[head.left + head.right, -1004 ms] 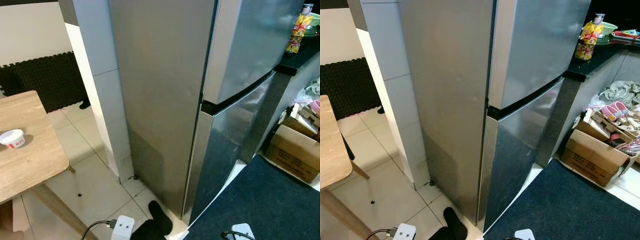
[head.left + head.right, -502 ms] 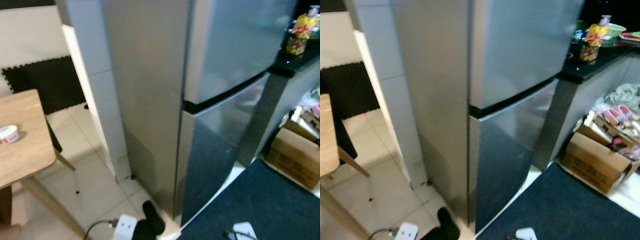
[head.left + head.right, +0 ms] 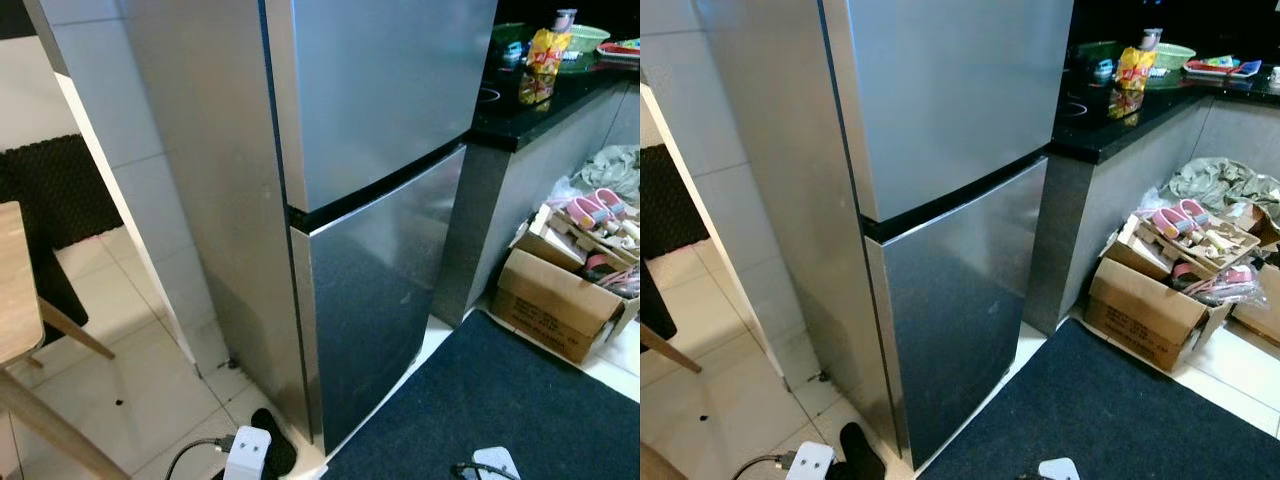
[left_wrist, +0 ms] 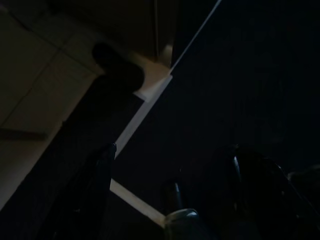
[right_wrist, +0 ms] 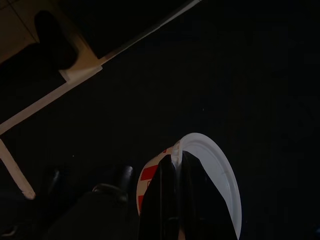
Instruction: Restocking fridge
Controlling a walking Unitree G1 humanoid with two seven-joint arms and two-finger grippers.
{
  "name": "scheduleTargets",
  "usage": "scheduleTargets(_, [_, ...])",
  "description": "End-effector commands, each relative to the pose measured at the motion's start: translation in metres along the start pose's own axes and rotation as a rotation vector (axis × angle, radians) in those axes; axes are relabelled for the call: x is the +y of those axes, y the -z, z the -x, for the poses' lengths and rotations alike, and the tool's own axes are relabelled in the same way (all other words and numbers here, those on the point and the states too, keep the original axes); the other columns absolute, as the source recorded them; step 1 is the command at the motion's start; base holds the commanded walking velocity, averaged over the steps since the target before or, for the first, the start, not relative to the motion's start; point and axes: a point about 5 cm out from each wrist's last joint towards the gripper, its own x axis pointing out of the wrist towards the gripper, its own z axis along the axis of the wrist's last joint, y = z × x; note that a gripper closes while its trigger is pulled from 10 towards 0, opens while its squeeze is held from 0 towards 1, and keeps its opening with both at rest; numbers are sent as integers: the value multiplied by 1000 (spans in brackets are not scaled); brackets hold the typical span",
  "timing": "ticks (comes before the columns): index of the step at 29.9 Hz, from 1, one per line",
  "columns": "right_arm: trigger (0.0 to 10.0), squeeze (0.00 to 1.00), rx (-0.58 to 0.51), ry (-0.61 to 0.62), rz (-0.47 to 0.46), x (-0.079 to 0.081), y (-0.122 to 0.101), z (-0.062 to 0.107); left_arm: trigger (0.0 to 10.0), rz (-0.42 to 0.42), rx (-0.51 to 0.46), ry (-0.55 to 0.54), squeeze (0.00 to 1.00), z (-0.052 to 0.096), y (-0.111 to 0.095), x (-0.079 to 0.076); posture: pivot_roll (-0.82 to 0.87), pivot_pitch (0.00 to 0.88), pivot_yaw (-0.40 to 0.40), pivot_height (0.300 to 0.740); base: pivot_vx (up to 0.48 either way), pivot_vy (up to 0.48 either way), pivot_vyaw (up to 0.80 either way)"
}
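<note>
- We stand in front of a tall steel fridge (image 3: 370, 200), seen from above and at an angle. Both doors are shut: upper door (image 3: 385, 90) over lower door (image 3: 380, 290), a dark gap between them.
- Fridge sits between a white tiled wall (image 3: 140, 190) on our left and a black counter (image 3: 545, 105) on our right.
- On the counter: a yellow snack bag (image 3: 538, 65) and a green bowl (image 3: 585, 38), well apart from us.
- A dark blue mat (image 3: 500, 410) lies on the floor before the fridge; a cardboard box (image 3: 555, 300) of shoes and clutter sits beside it, under the counter.
- A white part of our own arm w/ cable shows near the fridge's bottom corner. A wooden table (image 3: 15, 290) edge shows at far left.
- Right gripper (image 5: 175, 200), in its dim wrist view, is clamped on the rim of a white cup w/ red print (image 5: 210, 185), hanging low over the mat.
- Left gripper (image 4: 170, 175), also dim, has fingers (image 4: 102, 170) spread wide and holds a dark bottle. It hangs over the mat edge.
- Our read: step in hand is approach, then opening a door. We judge the task barely begun.
- To do it well: square up to the fridge front, use the left gripper on the door edge, and keep the cup level on the right.
</note>
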Motion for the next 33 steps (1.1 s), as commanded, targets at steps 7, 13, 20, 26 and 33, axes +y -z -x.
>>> scheduleTargets(7, [10000,0,8,-10,-13,6,4,-1,10000,-18,34,-15,0,3,9,5,-44,94,14,740,0,0,0])
scheduleTargets(13, [10000,0,8,-6,-16,5,5,0,10000,-29,28,-14,0,2,6,5,-47,87,16,740,0,0,0])
scheduleTargets(20, [10000,0,-25,-13,-43,5,1,0,10000,45,-25,-28,0,0,-3,5,-52,78,18,740,0,0,0])
scheduleTargets(26, [10000,0,-29,-18,-36,6,0,-1,10000,70,-42,-33,0,0,-6,6,-54,73,17,740,277,0,0])
scheduleTargets(33, [10000,0,-32,-28,-10,7,-2,-1,10000,78,-44,-38,0,0,-6,7,-50,66,9,740,275,0,0])
